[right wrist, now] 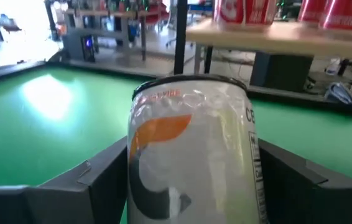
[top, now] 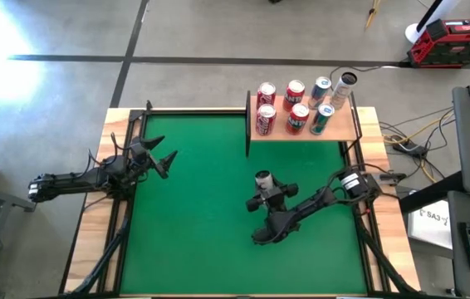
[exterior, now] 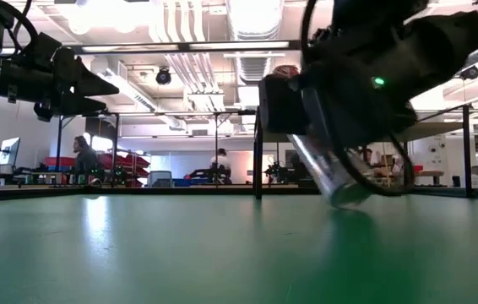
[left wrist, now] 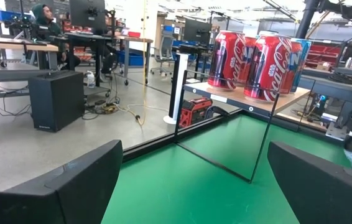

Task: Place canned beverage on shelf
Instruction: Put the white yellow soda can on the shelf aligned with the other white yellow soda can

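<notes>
A white can with an orange and dark grey mark (right wrist: 191, 155) sits in my right gripper (right wrist: 194, 180) over the middle of the green table (top: 202, 232); it also shows in the high view (top: 262, 178). The shelf (top: 345, 129), a tan board in a thin dark frame, stands at the far right and carries several red and blue-green cans (top: 266, 119). My right gripper (top: 270, 193) is on the near side of the shelf. My left gripper (top: 168, 164) hangs open and empty at the table's left, above the surface (exterior: 78, 93). My right gripper pinches the can's round side wall (right wrist: 140, 168) between its two fingers, one on each side. In the low view the can (exterior: 332, 173) is tilted, its lower end (exterior: 347, 196) close above the table; whether it touches the table I cannot tell.
The shelf's dark frame posts (top: 247, 124) stand at its left end. The table's wooden border (top: 106, 199) runs along the sides. Bare green felt lies between the two arms. People sit at desks in the room beyond (left wrist: 42, 15).
</notes>
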`<state>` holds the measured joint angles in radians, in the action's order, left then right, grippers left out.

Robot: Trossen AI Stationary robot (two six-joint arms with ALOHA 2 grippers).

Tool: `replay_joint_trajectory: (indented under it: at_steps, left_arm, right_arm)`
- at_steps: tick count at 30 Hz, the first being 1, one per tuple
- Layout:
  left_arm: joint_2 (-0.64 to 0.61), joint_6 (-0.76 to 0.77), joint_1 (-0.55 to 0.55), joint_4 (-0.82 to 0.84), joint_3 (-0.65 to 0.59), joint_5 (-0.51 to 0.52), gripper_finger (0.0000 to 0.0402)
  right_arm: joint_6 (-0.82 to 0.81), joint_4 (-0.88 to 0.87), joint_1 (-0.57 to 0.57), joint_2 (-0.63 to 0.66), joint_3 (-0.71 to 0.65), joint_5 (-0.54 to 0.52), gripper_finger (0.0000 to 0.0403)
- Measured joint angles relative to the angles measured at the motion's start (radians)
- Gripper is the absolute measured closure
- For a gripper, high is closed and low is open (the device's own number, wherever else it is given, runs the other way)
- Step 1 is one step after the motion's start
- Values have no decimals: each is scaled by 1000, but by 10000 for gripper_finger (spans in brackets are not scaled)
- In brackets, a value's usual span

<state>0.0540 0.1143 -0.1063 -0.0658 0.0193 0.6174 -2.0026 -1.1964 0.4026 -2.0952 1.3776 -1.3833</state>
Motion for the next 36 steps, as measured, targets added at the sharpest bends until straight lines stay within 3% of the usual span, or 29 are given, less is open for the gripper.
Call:
replay_joint_trajectory:
  at_steps: [8,17,24,36]
  left_arm:
    - [0,0,0,0,0,0,15]
    - [0,0,0,0,0,0,15]
    - [0,0,0,0,0,0,15]
    - [0,0,0,0,0,0,15]
  right_arm:
    - [-24,-32,35,5,0,55,128]
    - [-39,-52,28,5,-1,-171,132]
    - [-38,16,-26,5,-3,-181,131]
    - [-11,61,-14,4,-4,-178,131]
